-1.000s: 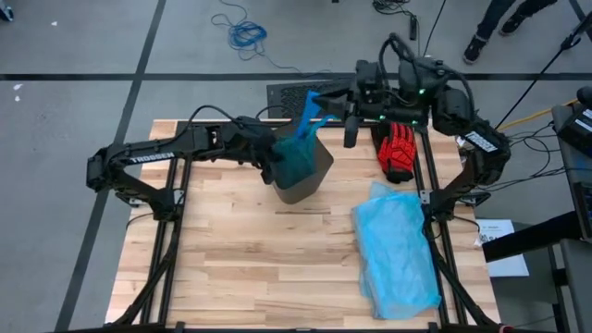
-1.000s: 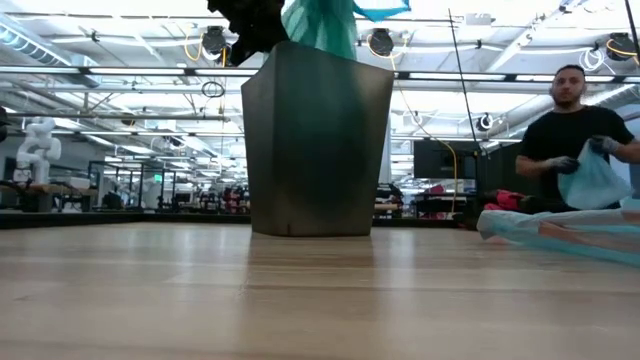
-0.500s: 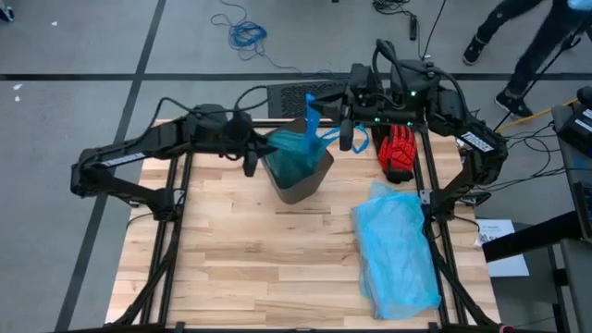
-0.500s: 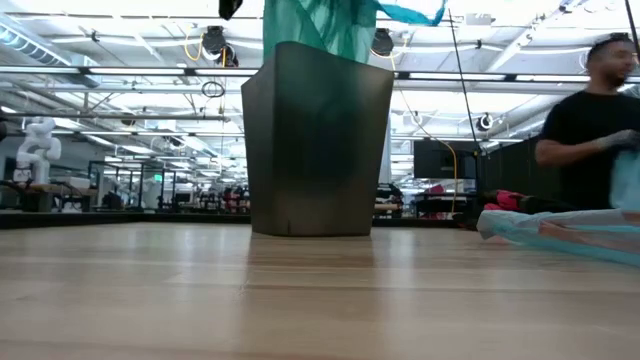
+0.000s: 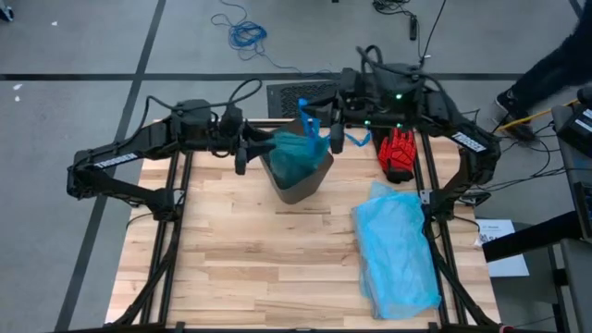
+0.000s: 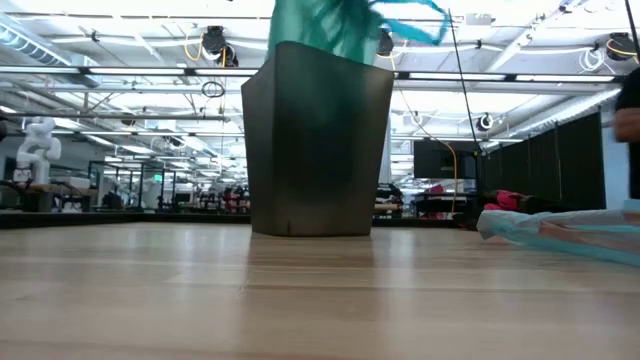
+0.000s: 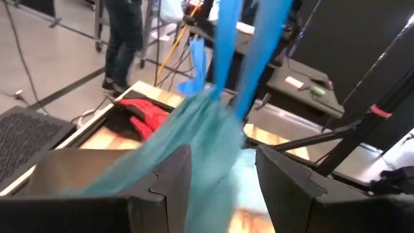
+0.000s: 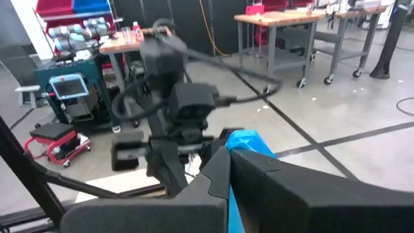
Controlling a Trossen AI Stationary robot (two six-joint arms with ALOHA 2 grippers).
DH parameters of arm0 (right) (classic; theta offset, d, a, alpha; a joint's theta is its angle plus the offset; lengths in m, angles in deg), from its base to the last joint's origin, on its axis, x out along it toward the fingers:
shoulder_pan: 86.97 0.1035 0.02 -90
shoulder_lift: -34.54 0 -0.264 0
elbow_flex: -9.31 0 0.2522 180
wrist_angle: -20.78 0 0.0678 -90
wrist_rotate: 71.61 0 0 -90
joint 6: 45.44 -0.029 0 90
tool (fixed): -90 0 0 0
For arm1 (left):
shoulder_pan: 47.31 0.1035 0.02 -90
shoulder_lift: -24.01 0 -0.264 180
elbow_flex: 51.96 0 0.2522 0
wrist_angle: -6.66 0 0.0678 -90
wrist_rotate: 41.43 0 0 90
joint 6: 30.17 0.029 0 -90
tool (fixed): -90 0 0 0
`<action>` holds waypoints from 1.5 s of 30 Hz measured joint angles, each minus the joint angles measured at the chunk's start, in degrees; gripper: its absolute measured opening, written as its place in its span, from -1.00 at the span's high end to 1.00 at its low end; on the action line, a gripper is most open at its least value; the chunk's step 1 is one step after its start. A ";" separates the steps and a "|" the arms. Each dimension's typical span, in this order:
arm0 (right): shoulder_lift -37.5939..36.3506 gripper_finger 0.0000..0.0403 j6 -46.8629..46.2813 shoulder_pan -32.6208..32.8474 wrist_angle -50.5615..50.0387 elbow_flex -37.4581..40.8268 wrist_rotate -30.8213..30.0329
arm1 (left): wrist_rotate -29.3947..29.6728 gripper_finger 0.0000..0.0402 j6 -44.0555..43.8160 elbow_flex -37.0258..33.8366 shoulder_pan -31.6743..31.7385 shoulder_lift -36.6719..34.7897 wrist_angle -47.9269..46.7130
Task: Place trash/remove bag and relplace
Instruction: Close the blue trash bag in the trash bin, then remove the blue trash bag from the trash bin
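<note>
A dark bin [image 5: 301, 183] stands upright at the table's far middle [image 6: 315, 140]. The teal-green bag [image 5: 294, 153] sits in it, its top bunched above the rim [image 6: 315, 22]. Its blue handle loops [image 5: 312, 118] rise toward my right gripper [image 5: 339, 141], which is shut on one of them. My left gripper [image 5: 242, 157] hangs open just left of the bin; in its wrist view the bag [image 7: 194, 129] shows beyond the spread fingers [image 7: 223, 168], apart from them as far as the high view shows. The trash is hidden. My right gripper pinches a blue handle loop [image 8: 244, 139] between its two shut fingers. The fingers come about level from the table's right side, above the bin's rim. The loop runs up from the bag's top, and the rest of the bag stays in the bin.
A red glove [image 5: 398, 153] lies at the far right, and a pale sky-blue plastic bag [image 5: 398, 245] lies along the right side [image 6: 560, 232]. A person [image 6: 630, 100] stands beyond the right edge. The table's left half and near side are bare wood [image 5: 231, 268].
My left gripper has opened and let go of the bag, then drawn back up and toward the table's left edge. The bag's left side still stands up above the bin's rim, while its handle stays up in my right gripper. The person has walked off to the right.
</note>
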 joint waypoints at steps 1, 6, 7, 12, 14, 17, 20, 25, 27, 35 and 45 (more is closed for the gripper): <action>0.45 1.00 0.00 -0.09 0.01 0.00 0.70 | -0.18 0.16 -0.30 0.21 0.00 0.00 -0.05; 2.62 1.00 -0.44 -0.17 1.89 0.02 4.31 | -0.26 0.16 0.18 1.23 0.00 0.00 0.65; 2.76 1.00 -0.45 -0.17 2.52 0.03 4.53 | -0.09 0.16 0.20 1.53 0.06 0.00 0.94; 2.82 1.00 -0.80 -0.17 6.44 0.02 8.76 | 0.01 0.16 0.16 3.64 0.51 0.02 5.68; 2.94 1.00 -1.06 -0.17 7.57 0.02 9.04 | 0.04 0.16 0.19 4.81 0.55 0.62 7.63; 2.97 1.00 -1.19 -0.17 8.52 0.02 9.87 | -0.01 0.16 0.17 6.02 0.50 1.71 8.61; 2.97 1.00 -1.82 -0.17 9.32 0.02 9.95 | 0.01 0.16 0.18 6.65 0.50 2.97 9.34; 2.97 1.00 -2.06 -0.17 10.41 0.02 10.01 | 0.12 0.16 -0.21 7.22 0.54 5.46 10.31; 2.97 1.00 -2.12 -0.17 10.49 0.02 10.03 | 0.10 0.16 -2.03 7.22 0.50 6.48 12.64; 2.97 1.00 -2.14 -0.17 10.43 0.02 10.29 | -6.01 0.16 -2.87 7.31 0.53 7.02 17.13; 2.95 1.00 -2.14 -0.17 10.27 0.02 11.84 | -9.75 0.16 -3.92 7.29 0.50 6.28 14.61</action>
